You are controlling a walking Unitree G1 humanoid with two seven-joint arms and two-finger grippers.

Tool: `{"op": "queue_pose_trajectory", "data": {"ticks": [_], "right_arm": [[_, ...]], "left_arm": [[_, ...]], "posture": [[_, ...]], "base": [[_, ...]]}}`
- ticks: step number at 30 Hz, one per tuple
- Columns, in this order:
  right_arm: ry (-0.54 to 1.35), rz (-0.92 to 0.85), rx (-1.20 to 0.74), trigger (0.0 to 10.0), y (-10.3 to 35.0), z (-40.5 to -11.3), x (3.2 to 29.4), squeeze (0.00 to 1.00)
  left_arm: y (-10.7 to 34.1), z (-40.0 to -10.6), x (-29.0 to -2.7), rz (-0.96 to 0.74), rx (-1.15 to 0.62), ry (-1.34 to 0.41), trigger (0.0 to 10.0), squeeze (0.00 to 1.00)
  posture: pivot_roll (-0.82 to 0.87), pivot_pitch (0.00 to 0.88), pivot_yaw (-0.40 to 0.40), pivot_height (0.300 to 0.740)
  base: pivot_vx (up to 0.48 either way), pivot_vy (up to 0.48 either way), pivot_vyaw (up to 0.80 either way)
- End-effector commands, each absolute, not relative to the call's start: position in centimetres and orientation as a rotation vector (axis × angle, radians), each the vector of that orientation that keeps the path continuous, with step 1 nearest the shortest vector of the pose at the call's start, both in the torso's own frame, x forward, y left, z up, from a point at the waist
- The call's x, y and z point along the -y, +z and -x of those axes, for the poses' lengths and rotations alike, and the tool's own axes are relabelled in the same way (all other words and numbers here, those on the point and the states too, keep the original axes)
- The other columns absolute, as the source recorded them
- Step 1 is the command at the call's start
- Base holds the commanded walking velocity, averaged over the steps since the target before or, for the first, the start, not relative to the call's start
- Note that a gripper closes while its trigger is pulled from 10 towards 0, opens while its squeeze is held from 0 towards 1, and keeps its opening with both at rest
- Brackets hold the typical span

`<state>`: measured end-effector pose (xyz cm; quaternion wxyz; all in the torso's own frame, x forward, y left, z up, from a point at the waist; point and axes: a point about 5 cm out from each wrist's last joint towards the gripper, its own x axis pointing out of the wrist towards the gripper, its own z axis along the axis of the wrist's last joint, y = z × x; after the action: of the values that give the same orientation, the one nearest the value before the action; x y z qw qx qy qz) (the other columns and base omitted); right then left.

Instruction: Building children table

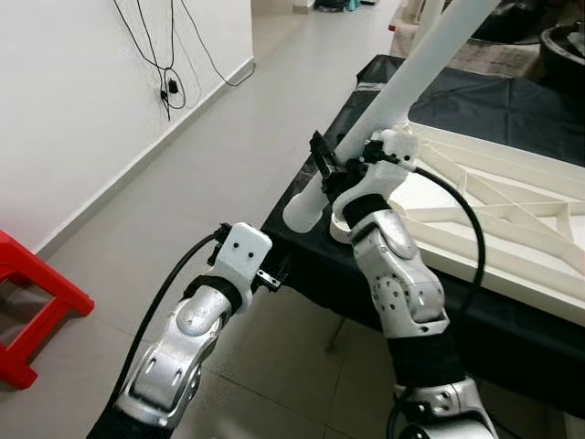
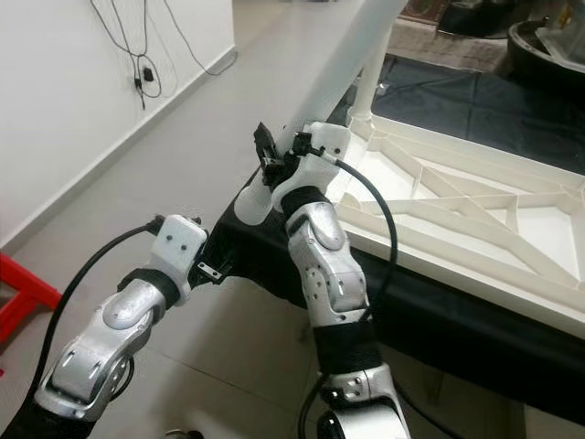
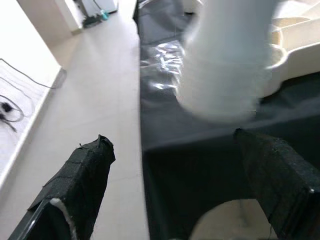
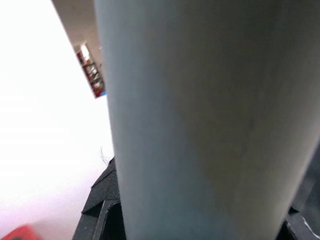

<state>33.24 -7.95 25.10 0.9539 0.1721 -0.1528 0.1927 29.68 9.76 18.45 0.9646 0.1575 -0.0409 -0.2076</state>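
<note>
You've got grey tiled floor (image 1: 228,137), white wall (image 1: 64,110) with dangling cables (image 1: 164,64), red stool (image 1: 32,302) on the left

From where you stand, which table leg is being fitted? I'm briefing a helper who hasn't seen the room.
Find the black-covered platform with the white tabletop lying upside down on it, ribs showing. At its near left corner, a long white leg slants upward, gripped near its lower end by the right end effector. Unlike the other leg standing upright at the far corner, this one is tilted and held.
</note>
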Motion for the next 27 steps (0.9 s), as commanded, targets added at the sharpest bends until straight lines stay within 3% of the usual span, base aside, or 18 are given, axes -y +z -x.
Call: {"op": "queue_pose_trajectory", "data": {"ticks": [1,8,14,27], "right_arm": [[0.427,-0.364,0.316,10.0,25.4,-32.8,7.6,0.00],[0.483,-0.363,0.295,10.0,24.9,-32.1,7.0,0.00],[0.544,-0.337,0.282,10.0,24.5,-31.4,6.1,0.00],[0.582,-0.335,0.257,10.0,23.9,-30.7,5.5,0.00]], "left_arm": [[17.8,-29.6,-9.7,-0.335,0.069,-0.425,10.0,0.00],[17.5,-30.0,-9.3,-0.347,0.066,-0.468,10.0,0.00],[16.8,-29.6,-7.5,-0.345,0.054,-0.601,10.0,0.00],[16.5,-30.3,-7.7,-0.379,0.059,-0.598,10.0,0.00]], "posture": [[0.10,0.118,-0.032,0.740],[0.10,0.108,-0.029,0.740],[0.10,0.102,-0.028,0.740],[0.09,0.096,-0.020,0.740]], "base": [[0.000,0.000,0.00],[0.000,0.000,0.00],[0.000,0.000,0.00],[0.000,0.000,0.00]]}}
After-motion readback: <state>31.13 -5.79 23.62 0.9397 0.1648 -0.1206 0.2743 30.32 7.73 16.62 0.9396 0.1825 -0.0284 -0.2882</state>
